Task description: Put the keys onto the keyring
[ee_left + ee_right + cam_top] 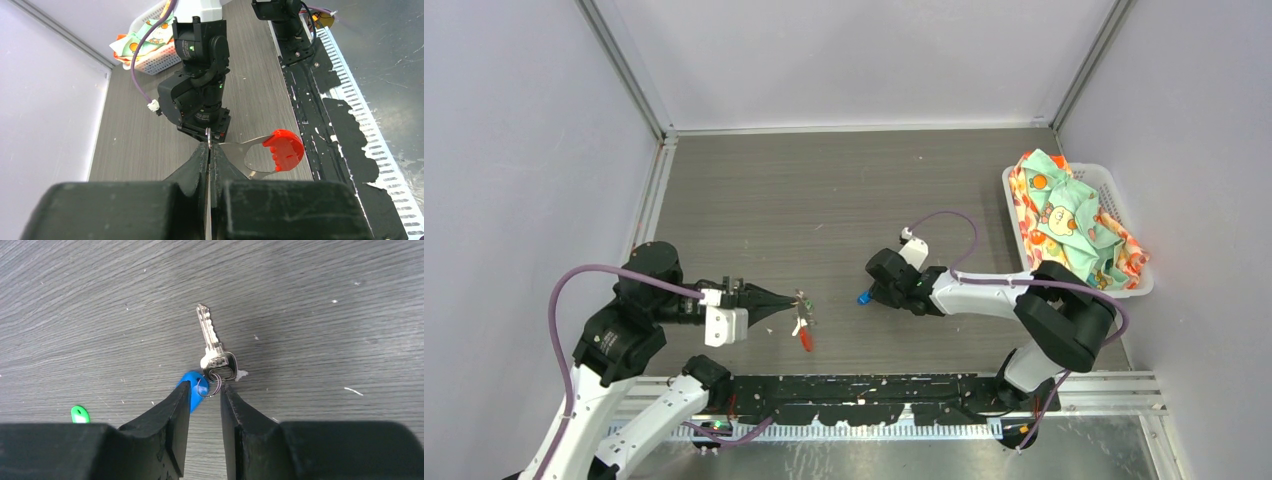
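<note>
My left gripper is shut on the keyring, held high above the table at the near left. In the left wrist view a thin metal ring is pinched between the fingertips, and a silvery plate with a red end hangs to the right of it. My right gripper is low over a silver key that lies flat, joined by a small wire ring to a blue tag. Its jaws stand a little apart around that wire ring, the left fingertip against the blue tag. A green tag shows at the lower left.
A white basket full of patterned cloth stands at the right edge of the table. A black rail runs along the near edge between the arm bases. Grey walls close in the left, back and right sides.
</note>
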{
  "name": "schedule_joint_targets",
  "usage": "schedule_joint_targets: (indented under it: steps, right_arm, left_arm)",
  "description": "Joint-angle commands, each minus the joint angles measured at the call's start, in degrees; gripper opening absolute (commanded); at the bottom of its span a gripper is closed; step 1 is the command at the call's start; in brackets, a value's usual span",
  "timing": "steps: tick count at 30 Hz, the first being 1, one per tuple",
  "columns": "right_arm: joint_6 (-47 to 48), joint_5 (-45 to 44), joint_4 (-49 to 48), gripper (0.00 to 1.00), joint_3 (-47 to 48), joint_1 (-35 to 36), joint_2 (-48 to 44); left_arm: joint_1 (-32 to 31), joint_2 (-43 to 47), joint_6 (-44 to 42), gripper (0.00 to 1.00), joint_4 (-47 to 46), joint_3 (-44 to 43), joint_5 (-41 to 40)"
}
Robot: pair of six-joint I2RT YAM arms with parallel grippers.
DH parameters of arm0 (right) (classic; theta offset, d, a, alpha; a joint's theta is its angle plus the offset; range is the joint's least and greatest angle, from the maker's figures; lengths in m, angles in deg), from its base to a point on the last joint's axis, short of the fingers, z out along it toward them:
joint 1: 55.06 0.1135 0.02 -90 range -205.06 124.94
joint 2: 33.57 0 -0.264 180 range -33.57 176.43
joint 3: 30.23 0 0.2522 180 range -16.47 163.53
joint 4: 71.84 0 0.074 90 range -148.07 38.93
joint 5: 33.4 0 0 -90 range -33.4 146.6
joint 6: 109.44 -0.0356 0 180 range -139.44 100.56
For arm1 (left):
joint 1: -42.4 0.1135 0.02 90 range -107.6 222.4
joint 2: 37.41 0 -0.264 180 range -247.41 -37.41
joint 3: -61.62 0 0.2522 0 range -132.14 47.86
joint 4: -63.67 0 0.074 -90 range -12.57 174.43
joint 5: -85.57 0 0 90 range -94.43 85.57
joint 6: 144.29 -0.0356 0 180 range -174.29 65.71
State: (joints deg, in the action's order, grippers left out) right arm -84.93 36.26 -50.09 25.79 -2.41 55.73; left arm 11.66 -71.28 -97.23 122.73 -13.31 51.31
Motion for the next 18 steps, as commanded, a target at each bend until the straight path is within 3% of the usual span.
schedule_joint_targets:
  steps: [1,18]
  right_arm:
    - [-1.1,-3.9,1.4,0.32,0.9,-0.4,-0.8]
    - [0.3,-6.3,0.8,0.08,2.1,-0.9,-1.3]
  left_arm:
    - [-0.1,0.3,-0.9,0.00,-1.3,-1.4,2.0]
    - [-0.1,1.5,-0.2,0.00,-1.3,-1.1,2.3]
